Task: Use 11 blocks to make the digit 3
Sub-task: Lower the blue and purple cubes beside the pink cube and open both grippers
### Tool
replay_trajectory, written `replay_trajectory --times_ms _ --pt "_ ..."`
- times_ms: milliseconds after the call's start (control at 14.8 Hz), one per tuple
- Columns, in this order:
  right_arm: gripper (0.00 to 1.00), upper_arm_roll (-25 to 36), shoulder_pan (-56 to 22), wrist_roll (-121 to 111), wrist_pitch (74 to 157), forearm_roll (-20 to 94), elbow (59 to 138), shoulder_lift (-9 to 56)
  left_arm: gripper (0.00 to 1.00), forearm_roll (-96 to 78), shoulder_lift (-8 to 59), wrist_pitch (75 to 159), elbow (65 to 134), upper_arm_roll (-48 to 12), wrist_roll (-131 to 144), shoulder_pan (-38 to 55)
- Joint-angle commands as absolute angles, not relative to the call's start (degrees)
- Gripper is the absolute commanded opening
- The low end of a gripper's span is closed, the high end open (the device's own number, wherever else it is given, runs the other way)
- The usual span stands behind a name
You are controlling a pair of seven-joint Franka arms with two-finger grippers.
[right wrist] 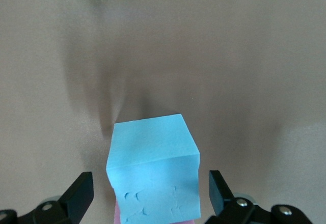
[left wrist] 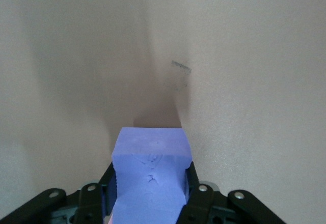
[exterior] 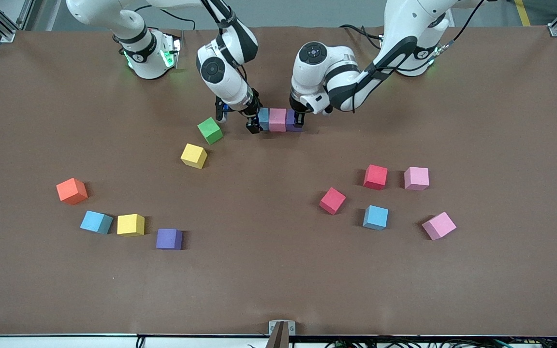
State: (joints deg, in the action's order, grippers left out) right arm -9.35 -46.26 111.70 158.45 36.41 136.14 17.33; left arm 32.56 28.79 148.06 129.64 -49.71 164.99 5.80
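A row of three touching cubes lies on the table close to the arms: light blue [exterior: 263, 116], pink [exterior: 277, 120], purple [exterior: 291, 124]. My right gripper [exterior: 257, 121] is open and straddles the light blue cube [right wrist: 153, 163], with a gap on each side of it. My left gripper [exterior: 298, 119] is shut on the purple cube [left wrist: 150, 158] at the row's other end. Loose on the table are two yellow cubes [exterior: 194, 155] [exterior: 130, 224], two red [exterior: 375, 177] [exterior: 332, 200], two pink [exterior: 416, 178] [exterior: 438, 225], two light blue [exterior: 96, 222] [exterior: 375, 217] and one purple [exterior: 169, 239].
A green cube [exterior: 210, 130] lies just beside the right gripper, toward the right arm's end. An orange cube [exterior: 71, 191] lies farther toward that end. The brown table [exterior: 269, 280] has open room nearer the front camera.
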Motion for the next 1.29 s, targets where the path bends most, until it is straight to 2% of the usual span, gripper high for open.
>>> replay_trajectory --times_ms 0,271,338,474,609,677,1083,1218 --pt "1.00 -9.2 -46.8 112.9 156.7 37.7 136.1 17.1 0.42 39.2 29.0 148.3 129.5 -50.0 191.0 7.5" --pt "1.00 -9.2 -46.8 112.9 155.6 37.6 136.1 17.1 0.47 39.2 30.1 148.3 128.9 -50.0 191.0 7.5" --pt "1.00 -9.2 -46.8 112.9 155.6 37.6 136.1 17.1 0.52 39.2 30.2 148.3 128.8 -50.0 190.9 7.5" --pt "1.00 -9.2 -46.7 112.9 155.6 37.7 136.1 17.1 0.65 39.2 30.2 148.2 128.8 -50.0 191.0 7.5" --pt "1.00 -9.2 -46.7 112.9 155.6 37.7 136.1 17.1 0.83 39.2 30.2 148.1 128.7 -50.0 190.8 7.6" --pt "1.00 -9.2 -46.5 112.9 155.7 37.7 136.1 17.1 1.00 39.4 30.2 148.0 128.7 -50.0 190.6 7.7" --pt "1.00 -9.1 -46.3 113.8 155.7 37.7 136.0 17.1 1.00 40.3 29.1 146.1 128.6 -50.4 190.3 8.2" --pt "1.00 -9.2 -46.3 114.3 155.8 37.7 136.0 17.1 1.00 40.3 28.0 144.4 128.4 -52.3 190.3 7.7"
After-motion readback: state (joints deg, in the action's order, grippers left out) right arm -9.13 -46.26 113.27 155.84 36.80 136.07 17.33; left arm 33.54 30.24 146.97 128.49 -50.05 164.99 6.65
